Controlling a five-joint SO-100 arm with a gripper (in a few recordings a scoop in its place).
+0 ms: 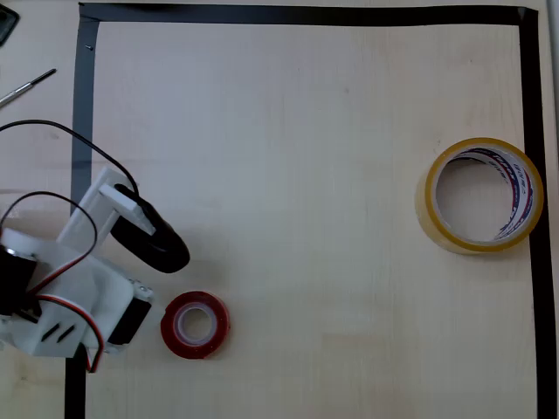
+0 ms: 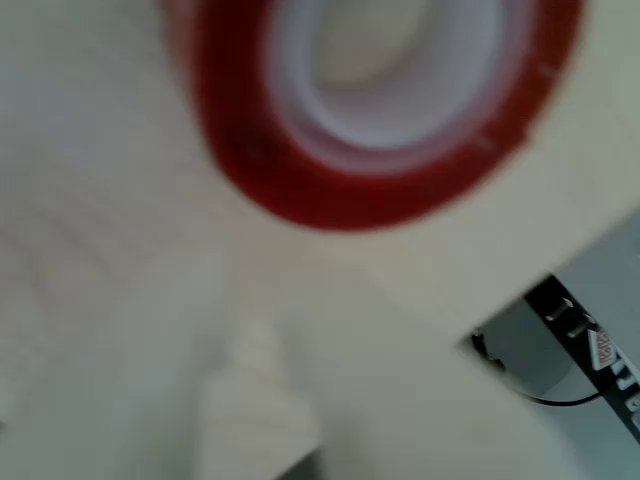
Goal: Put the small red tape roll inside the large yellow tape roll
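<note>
The overhead view looks straight down from well above onto a pale wooden table (image 1: 288,175), taking in most of a work area framed by black tape (image 1: 306,13) along the top, left and right edges. The white arm (image 1: 79,279) sits at the lower left of the frame, the large yellow tape roll (image 1: 481,195) at the right edge.

The wrist view rides on the arm and looks steeply down at the table from very close, so the picture is blurred. The small red tape roll (image 2: 375,110) spans its upper part. Both views share that roll (image 1: 195,325) and the table surface (image 2: 110,250) around it.
</note>
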